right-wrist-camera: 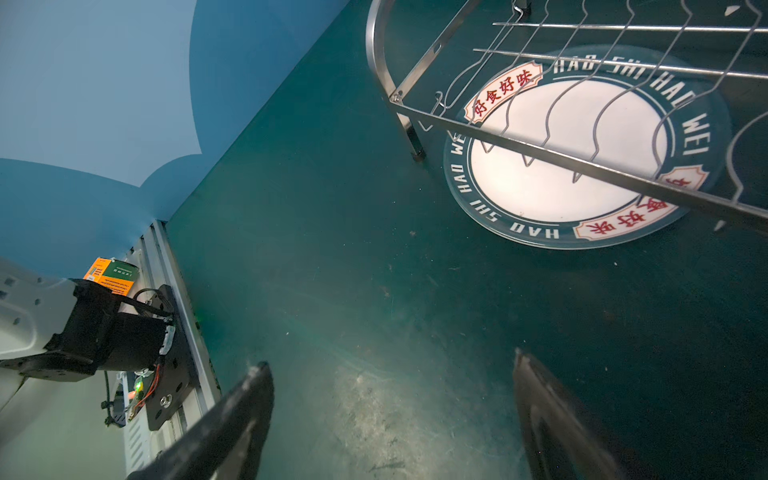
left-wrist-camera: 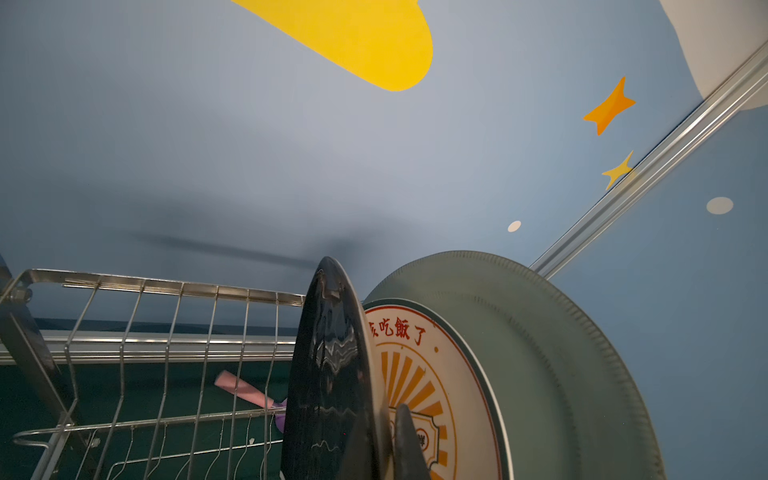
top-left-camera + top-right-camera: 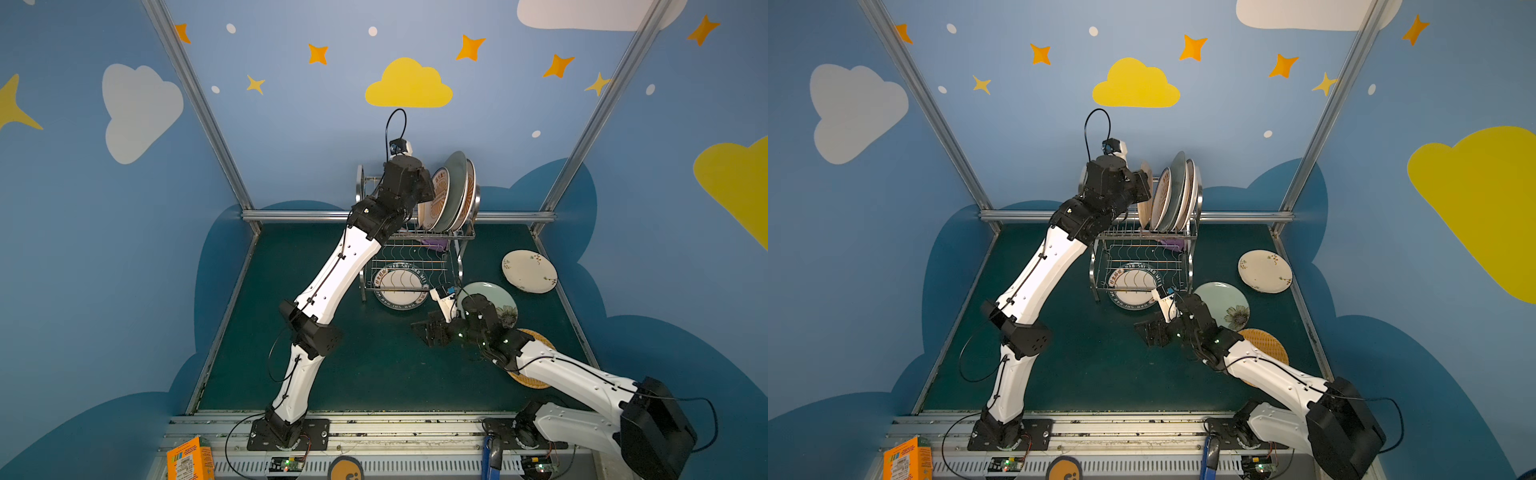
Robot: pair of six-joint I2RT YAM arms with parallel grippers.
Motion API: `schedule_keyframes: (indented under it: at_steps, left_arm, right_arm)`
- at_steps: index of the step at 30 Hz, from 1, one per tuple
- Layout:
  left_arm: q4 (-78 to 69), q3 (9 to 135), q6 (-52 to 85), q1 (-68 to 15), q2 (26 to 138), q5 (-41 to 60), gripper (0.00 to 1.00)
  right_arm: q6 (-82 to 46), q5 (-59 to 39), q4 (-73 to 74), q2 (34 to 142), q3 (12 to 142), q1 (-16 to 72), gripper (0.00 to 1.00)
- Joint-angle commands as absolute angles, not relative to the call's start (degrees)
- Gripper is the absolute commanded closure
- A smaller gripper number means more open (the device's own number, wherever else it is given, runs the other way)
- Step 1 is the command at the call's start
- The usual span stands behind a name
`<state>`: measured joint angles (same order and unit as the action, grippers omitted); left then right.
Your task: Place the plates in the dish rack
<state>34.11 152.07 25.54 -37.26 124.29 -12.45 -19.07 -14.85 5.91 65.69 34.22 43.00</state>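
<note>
Four round plates stand on edge, faces sideways, in the steel-wire dish rack upper tier, at the back edge of the surface | my left pincer clamps the glossy navy plate, upright | right pincer apart, over dark green surface.

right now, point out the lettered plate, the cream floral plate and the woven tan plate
lettered plate point(image 1: 540, 199), right wrist view, white centre
cream floral plate point(image 3: 528, 271), a top view, its middle
woven tan plate point(image 3: 1268, 343), a top view, uncovered far part
</note>
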Motion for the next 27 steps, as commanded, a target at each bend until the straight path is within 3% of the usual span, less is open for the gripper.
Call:
schedule_keyframes:
  at_steps: [1, 27]
  left_arm:
    - [28.1, 152.0, 26.3, -37.3, 120.0, -12.8, 0.96]
    - [28.0, 146.9, 26.0, -37.4, 118.4, -16.5, 0.96]
  right_arm:
    - [-18.3, -15.4, 5.4, 65.9, 35.9, 43.4, 0.11]
    - [-18.0, -15.1, 4.9, 66.4, 36.3, 43.6, 0.12]
